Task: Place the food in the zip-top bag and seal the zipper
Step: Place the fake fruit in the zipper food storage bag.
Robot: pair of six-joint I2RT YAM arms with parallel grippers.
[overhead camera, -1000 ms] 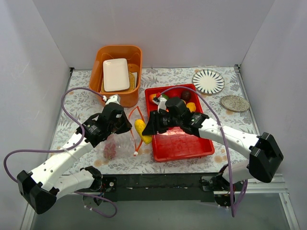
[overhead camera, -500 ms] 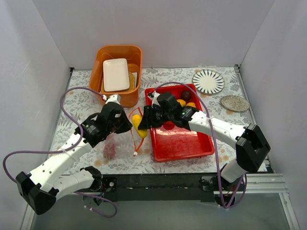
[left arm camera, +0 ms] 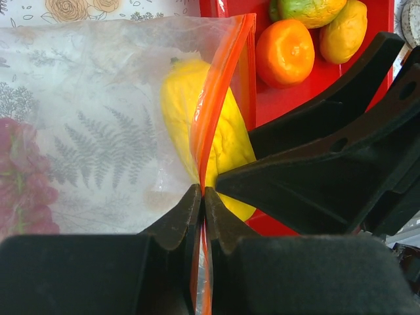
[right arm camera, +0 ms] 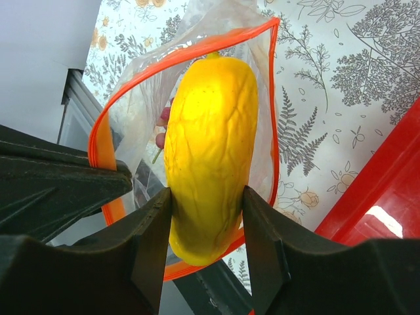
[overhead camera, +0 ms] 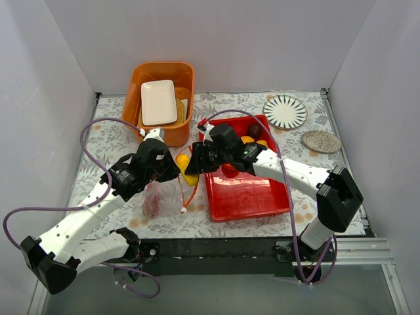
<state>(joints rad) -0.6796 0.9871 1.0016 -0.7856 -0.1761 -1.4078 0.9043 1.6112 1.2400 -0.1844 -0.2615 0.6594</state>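
Floral table (overhead camera: 236, 105): left gripper (left arm camera: 201, 193) clenched on the orange zipper (left arm camera: 220, 85) of the bag (left arm camera: 98, 118); right gripper (right arm camera: 207, 220) grasping yellow fruit (right arm camera: 210, 151) partly inside its mouth; risk: fruit snags the rim, tugging it from the pinch.

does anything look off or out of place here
Nothing stands out. The left gripper pinches the zipper of the zip-top bag, holding its mouth open, and the right gripper holds a yellow fruit at that mouth. A grape bunch lies inside the bag; the other fruits sit in the red tray. No spill or damage shows.
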